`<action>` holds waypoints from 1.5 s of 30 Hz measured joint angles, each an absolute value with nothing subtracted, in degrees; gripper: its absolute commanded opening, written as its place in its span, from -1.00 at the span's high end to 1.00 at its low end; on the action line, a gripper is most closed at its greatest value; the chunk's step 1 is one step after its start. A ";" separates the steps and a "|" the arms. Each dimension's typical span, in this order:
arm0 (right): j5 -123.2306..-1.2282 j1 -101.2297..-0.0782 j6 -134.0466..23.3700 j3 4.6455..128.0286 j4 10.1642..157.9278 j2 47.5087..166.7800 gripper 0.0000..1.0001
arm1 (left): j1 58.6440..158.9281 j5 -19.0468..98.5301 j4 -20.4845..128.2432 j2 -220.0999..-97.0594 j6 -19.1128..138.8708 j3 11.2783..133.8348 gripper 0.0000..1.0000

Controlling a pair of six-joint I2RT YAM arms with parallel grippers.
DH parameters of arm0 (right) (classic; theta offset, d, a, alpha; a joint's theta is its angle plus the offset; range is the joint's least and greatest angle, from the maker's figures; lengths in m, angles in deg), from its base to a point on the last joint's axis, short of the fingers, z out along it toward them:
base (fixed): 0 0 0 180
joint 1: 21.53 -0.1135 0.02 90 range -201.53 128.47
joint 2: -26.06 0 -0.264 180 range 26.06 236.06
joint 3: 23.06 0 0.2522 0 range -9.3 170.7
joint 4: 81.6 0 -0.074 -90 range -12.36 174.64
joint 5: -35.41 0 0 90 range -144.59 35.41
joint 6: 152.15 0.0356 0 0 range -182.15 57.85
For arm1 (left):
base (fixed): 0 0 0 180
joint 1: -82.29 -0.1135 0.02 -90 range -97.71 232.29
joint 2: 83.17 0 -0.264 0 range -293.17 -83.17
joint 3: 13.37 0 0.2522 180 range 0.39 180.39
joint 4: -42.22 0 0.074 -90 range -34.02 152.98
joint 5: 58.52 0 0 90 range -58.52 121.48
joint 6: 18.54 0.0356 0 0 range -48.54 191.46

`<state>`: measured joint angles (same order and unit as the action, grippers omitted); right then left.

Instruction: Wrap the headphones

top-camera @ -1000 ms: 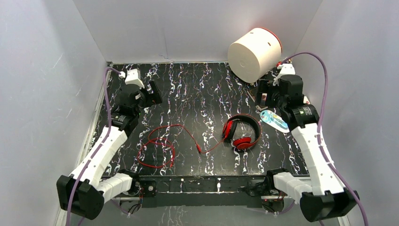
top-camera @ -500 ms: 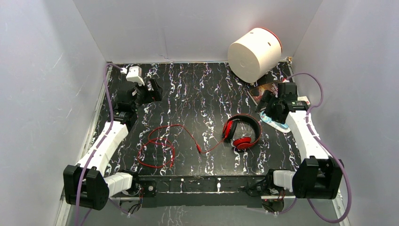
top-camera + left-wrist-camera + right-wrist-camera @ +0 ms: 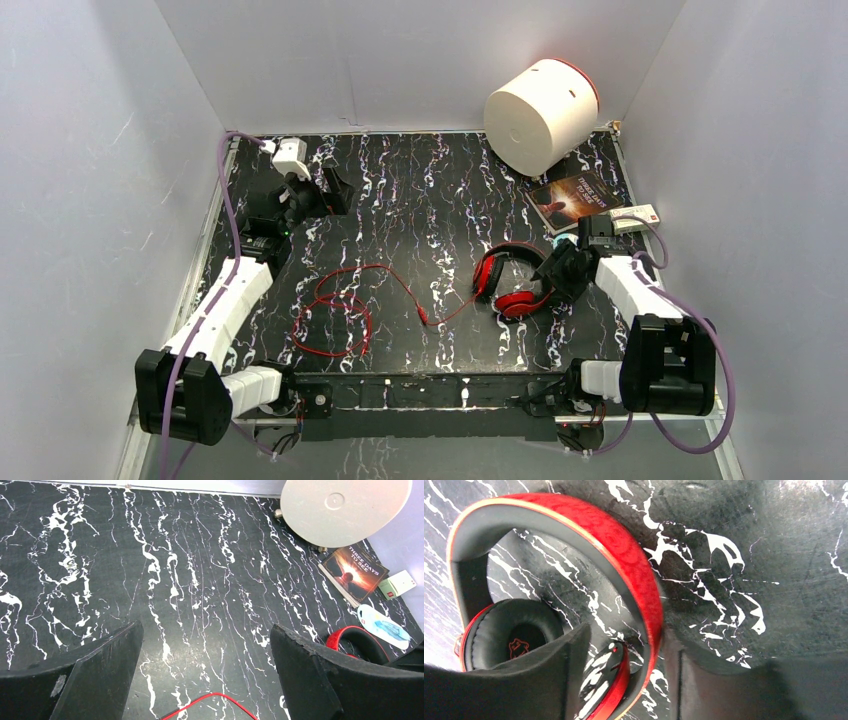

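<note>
Left gripper [image 3: 206, 630], at ten o'clock on the black white-veined marble table [image 3: 430, 180], hangs with jaws wide apart. Red over-ear headphones with black pads [image 3: 516, 302] lie at four o'clock, their thin red cable [image 3: 338, 300] looped toward eight. Right gripper [image 3: 629, 640] straddles the headband, jaws apart.

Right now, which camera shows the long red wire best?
The top external view: the whole cable lies looped on the table, running to the headphones. The left wrist view catches only a short arc; the right wrist view shows none.
</note>
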<state>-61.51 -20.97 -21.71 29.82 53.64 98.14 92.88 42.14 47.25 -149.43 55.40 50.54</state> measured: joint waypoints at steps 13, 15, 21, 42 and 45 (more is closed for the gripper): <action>-59.21 -24.03 -17.40 22.10 65.81 96.87 0.25 | 95.13 44.15 46.60 -153.15 55.32 50.54 -0.97; -58.91 -24.40 -17.71 22.01 67.25 96.91 0.54 | 97.47 43.71 47.84 -153.35 55.01 50.65 -0.97; -58.16 -26.81 -25.55 24.64 68.89 96.24 0.80 | 100.09 47.27 55.60 -152.91 45.94 52.40 -0.97; -77.02 -55.72 -82.56 53.88 70.71 109.59 1.00 | 104.02 55.67 94.48 -153.52 37.20 76.94 -0.95; -78.29 -57.41 -84.81 56.04 69.68 111.16 1.00 | 110.78 50.49 96.95 -158.33 37.79 78.62 -0.71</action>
